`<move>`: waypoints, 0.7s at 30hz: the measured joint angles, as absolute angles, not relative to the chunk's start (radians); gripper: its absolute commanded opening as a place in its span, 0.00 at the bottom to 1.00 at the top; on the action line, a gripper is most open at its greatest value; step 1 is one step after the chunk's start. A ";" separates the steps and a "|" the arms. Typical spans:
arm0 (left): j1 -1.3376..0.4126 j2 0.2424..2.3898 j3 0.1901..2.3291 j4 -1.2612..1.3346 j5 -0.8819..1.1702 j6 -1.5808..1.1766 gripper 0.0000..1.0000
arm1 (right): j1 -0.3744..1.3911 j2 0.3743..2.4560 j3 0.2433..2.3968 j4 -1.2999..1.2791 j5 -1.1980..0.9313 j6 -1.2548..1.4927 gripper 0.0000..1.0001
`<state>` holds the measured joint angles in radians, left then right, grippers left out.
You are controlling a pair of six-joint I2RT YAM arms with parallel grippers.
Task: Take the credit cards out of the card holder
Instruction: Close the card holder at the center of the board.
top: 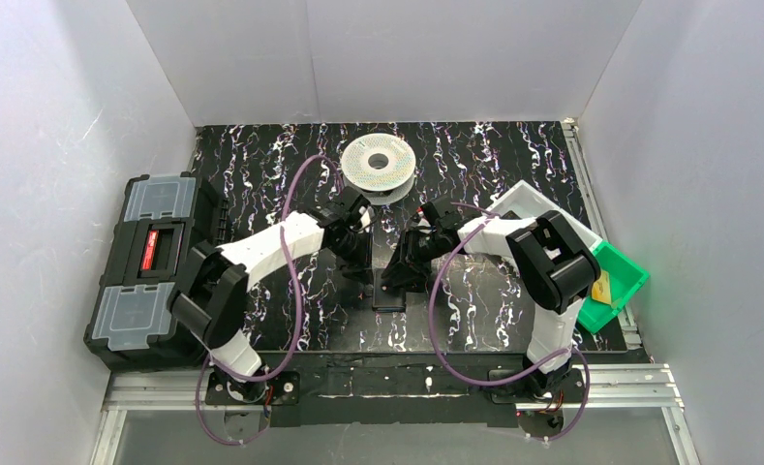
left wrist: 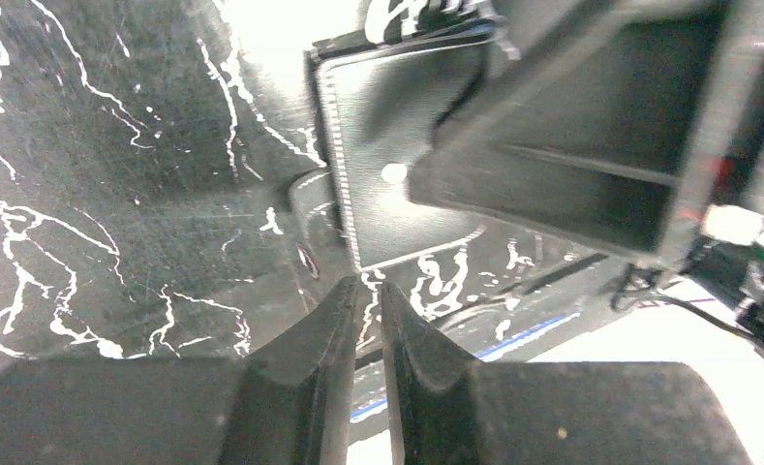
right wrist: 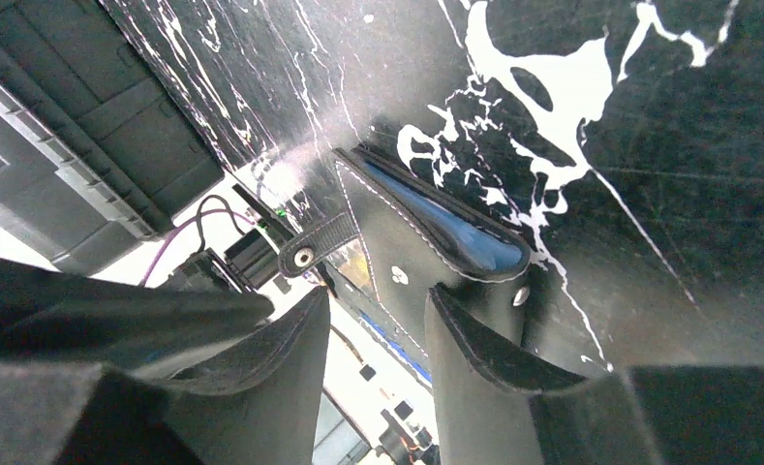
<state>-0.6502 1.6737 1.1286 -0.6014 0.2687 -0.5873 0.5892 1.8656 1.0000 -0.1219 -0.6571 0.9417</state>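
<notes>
The black card holder (top: 389, 296) lies flat on the dark marbled mat between both grippers. In the left wrist view the card holder (left wrist: 387, 208) shows a stitched edge just beyond my left gripper (left wrist: 370, 291), whose fingers stand a thin slit apart with nothing between them. In the right wrist view the card holder (right wrist: 407, 254) gapes a little, showing a blue card inside and its snap tab (right wrist: 315, 247). My right gripper (right wrist: 378, 295) is open at its near edge. The blue card shows in the open pocket; a yellowish sliver (right wrist: 356, 267) sits under the tab.
A big black toolbox (top: 150, 271) stands at the left edge. A white filament spool (top: 379, 163) lies at the back centre. A white tray (top: 533, 201) and a green bin (top: 631, 268) holding a small yellow flat piece (top: 602, 289) are on the right.
</notes>
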 measured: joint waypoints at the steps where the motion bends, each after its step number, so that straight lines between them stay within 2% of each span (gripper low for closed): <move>1: -0.650 1.652 1.147 -0.613 0.269 -0.583 0.15 | 0.590 1.872 1.001 -0.119 -0.659 0.944 0.49; 11: -0.650 1.542 1.235 -0.719 0.201 -0.566 0.19 | 0.592 1.891 1.001 -0.101 -0.666 0.963 0.48; 16: -0.643 1.542 1.235 -0.761 0.163 -0.570 0.26 | 0.592 1.890 1.000 -0.101 -0.665 0.963 0.48; 21: -0.634 1.541 1.236 -0.774 0.144 -0.569 0.29 | 0.596 1.872 1.000 -0.104 -0.646 0.956 0.49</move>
